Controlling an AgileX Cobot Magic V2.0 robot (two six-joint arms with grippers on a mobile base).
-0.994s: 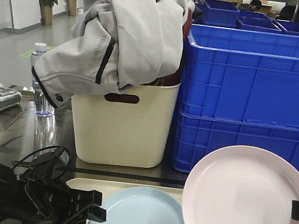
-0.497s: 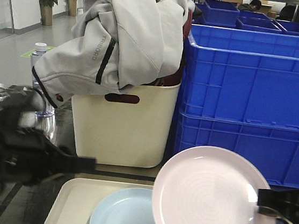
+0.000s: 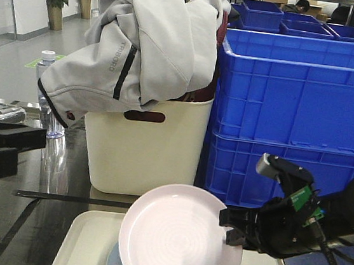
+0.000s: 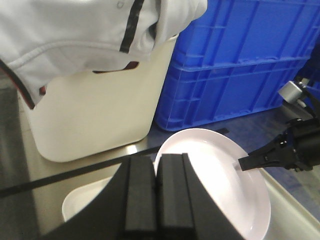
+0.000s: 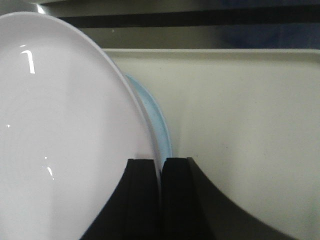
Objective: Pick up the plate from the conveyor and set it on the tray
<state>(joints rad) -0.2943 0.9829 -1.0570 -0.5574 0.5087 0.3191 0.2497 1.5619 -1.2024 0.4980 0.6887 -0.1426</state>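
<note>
The pale pink plate [image 3: 178, 235] hangs tilted over the cream tray [image 3: 81, 243], and my right gripper [image 3: 227, 224] is shut on its right rim. The right wrist view shows the plate [image 5: 65, 140] pinched at its edge between the jaws of my right gripper [image 5: 161, 161], just above a light blue plate [image 5: 157, 125] lying in the tray [image 5: 240, 125]. My left gripper [image 4: 157, 162] is shut with nothing in it, above the tabletop left of the tray. In the front view the left gripper [image 3: 39, 137] sits at the far left. The conveyor is out of view.
A tall cream bin [image 3: 142, 154] draped with a grey jacket [image 3: 149, 40] stands just behind the tray. Stacked blue crates [image 3: 295, 101] fill the right background. A water bottle [image 3: 46, 101] and a handheld controller [image 3: 0, 112] sit at the left on the dark tabletop.
My right gripper carried the plate leftward and down, from the right edge to over the tray and the blue plate. The left arm lifted off the tray's left side and drew back left.
</note>
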